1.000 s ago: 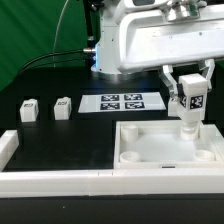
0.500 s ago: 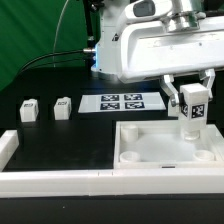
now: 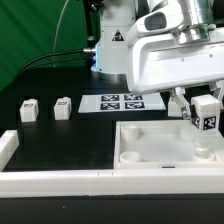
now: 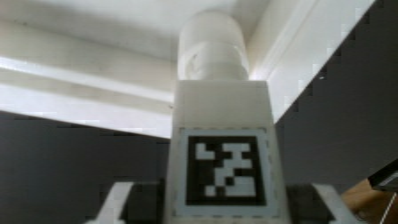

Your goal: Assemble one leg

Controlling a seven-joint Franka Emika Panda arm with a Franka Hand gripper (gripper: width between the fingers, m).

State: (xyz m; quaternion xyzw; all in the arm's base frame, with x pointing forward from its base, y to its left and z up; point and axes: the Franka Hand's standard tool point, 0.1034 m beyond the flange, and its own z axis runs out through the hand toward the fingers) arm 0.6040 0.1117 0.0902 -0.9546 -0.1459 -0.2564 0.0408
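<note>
My gripper (image 3: 205, 108) is shut on a white leg (image 3: 205, 124) with a black-and-white tag on its face. It holds the leg upright over the right side of the large white tray-like piece (image 3: 150, 150), close to its right edge. In the wrist view the leg (image 4: 222, 120) stands between my fingers (image 4: 128, 200), its round peg end pointing down into the tray-like piece (image 4: 107, 70). Two more legs (image 3: 29, 109) (image 3: 63, 106) stand on the black table at the exterior view's left.
The marker board (image 3: 124, 102) lies flat behind the tray-like piece. A white rail (image 3: 50, 180) runs along the front of the table, with a raised end at the exterior view's left. A green curtain hangs behind.
My gripper has moved toward the exterior view's right and a little lower with the leg, from above the tray-like piece's back right toward its right edge.
</note>
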